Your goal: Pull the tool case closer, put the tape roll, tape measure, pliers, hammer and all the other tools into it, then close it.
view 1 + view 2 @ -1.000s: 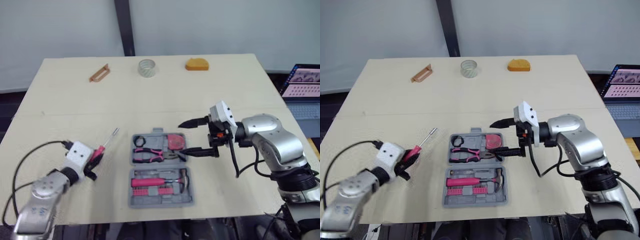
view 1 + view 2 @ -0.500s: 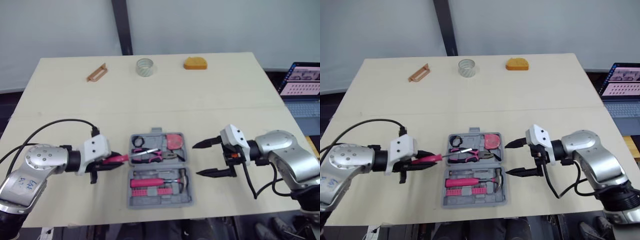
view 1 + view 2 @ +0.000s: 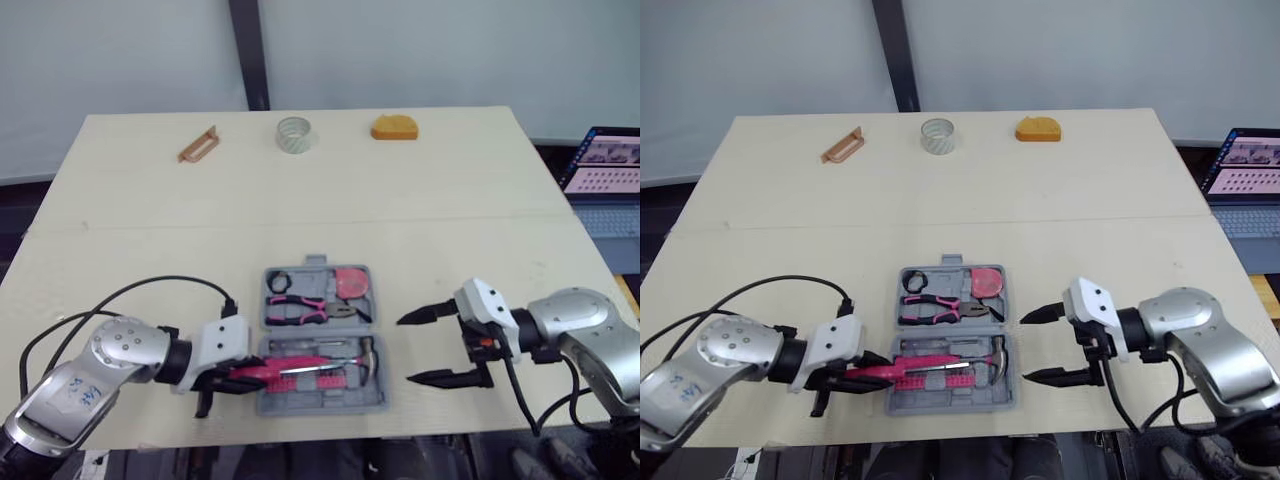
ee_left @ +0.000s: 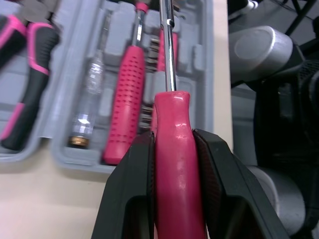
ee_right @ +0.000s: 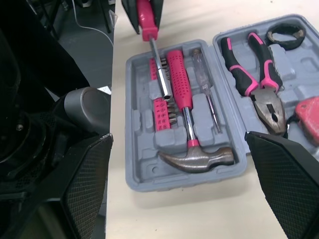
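Pale wooden table (image 3: 450, 180), grey wall behind. Tool case (image 3: 320, 405) lies open, flat, at the near edge, centre.

Left gripper (image 3: 232, 380) just left of the case's near half, fingers (image 4: 134, 174) pinched tight on the red handle of a screwdriver (image 4: 172, 124). Its steel shaft reaches over the near half, above the bit row. Cannot tell whether it touches the tray.

Near half also holds the hammer (image 5: 197, 158) and a clear-handled tester. Far half holds the pliers (image 5: 259, 84).

Right gripper (image 3: 405, 350) just right of the case, fingers spread wide, nothing between them, tips pointing at the case.

Far edge, well apart from the case: a brown tool (image 3: 198, 145) left, tape roll (image 3: 294, 134) centre, orange bread-slice-shaped block (image 3: 394, 128) right of it.

Laptop (image 3: 605, 165) off the right side.
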Available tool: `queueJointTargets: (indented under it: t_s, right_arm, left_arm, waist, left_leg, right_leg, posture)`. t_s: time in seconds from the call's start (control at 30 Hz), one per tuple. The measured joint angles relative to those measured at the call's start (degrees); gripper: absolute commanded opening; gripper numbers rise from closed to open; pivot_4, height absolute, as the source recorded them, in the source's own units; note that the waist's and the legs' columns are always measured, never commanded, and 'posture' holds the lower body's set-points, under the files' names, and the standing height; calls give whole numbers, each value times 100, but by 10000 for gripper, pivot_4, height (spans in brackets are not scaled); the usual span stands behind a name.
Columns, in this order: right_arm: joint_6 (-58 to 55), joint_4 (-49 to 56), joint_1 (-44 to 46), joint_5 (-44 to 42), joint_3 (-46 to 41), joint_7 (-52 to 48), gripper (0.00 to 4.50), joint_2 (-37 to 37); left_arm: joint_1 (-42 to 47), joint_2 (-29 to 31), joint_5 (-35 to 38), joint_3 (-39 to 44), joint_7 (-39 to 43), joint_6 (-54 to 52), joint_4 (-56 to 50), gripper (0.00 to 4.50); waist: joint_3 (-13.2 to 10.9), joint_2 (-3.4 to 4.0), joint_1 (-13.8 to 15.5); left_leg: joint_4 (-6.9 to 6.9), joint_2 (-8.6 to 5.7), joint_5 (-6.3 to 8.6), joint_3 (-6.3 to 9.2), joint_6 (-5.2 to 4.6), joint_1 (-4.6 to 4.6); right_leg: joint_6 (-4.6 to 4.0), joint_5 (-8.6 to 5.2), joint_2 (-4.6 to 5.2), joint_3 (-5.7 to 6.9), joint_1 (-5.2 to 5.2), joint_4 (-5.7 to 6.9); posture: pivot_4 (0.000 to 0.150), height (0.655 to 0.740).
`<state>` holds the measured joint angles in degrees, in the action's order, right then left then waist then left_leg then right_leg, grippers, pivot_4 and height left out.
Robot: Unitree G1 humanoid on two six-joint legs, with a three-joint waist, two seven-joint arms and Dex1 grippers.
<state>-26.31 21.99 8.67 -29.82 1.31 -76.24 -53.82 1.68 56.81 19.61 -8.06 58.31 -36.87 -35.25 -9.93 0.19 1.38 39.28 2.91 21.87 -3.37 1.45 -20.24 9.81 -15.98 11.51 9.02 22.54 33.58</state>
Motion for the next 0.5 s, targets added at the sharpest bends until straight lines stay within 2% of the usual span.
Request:
queueJointTargets:
  t_s: [0.2, 0.5]
  right_arm:
    - [-54, 72, -161, -62, -56, 11, 45000, -1]
    - [-132, 100, -218, -96, -74, 38, 45000, -1]
  left_arm:
    - [-43, -14, -172, -224, -118, 17, -33, 6609]
    - [-31, -338, -306, -727, -280, -18, -31, 6609]
  waist:
    - [-1, -1, 2]
    - [-1, -2, 4]
  left_leg:
    - [4, 0, 0, 0, 0, 1]
    - [12, 0, 0, 0, 0, 1]
  right_leg:
    - [-1, 1, 0, -1, 0, 3]
    - [-2, 1, 0, -2, -2, 8]
  posture:
    - [1500, 7400]
    - [1500, 7400]
